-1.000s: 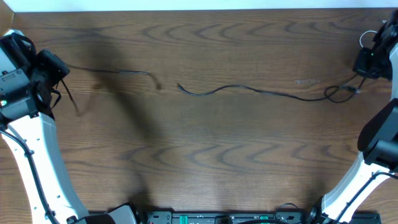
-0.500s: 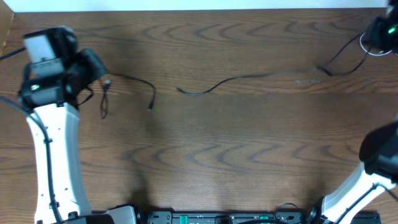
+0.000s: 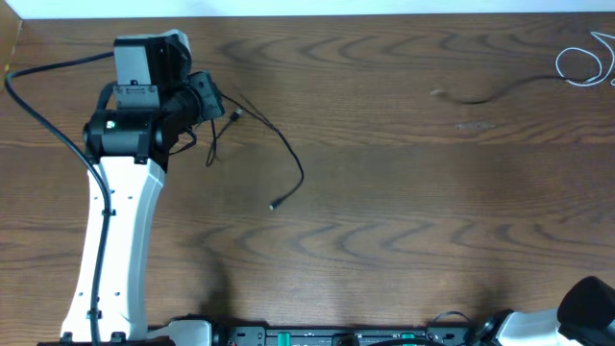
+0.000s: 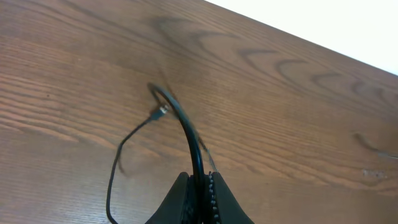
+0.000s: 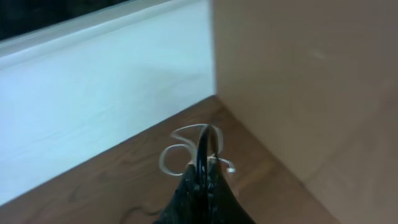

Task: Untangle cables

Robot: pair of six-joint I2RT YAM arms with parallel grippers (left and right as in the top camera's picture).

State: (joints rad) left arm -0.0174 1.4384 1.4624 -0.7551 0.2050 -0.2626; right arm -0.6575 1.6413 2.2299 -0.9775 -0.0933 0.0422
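Observation:
My left gripper (image 3: 213, 104) is shut on a thin black cable (image 3: 296, 161) at the table's upper left. The cable trails right and down to a loose plug end (image 3: 274, 205). In the left wrist view the jaws (image 4: 200, 190) pinch this cable (image 4: 186, 127), which arcs ahead to a small plug (image 4: 160, 112). A second black cable (image 3: 480, 98) lies at the upper right and runs toward the table's corner. A white cable (image 3: 579, 63) lies looped there. My right gripper (image 5: 202, 177) is shut on a black cable, with the white loops (image 5: 180, 152) just beyond it. It is outside the overhead view.
The brown wooden table (image 3: 384, 240) ends at a white wall along the back (image 3: 307, 8). In the right wrist view a white wall (image 5: 93, 93) and a tan panel (image 5: 311, 81) meet at the table's far right corner. The right arm's base (image 3: 588, 300) sits at the lower right.
The left arm has swung right, dragging its black cable toward the table's middle. The right gripper has left the overhead view, pulling the other black cable right. The white loop now shows.

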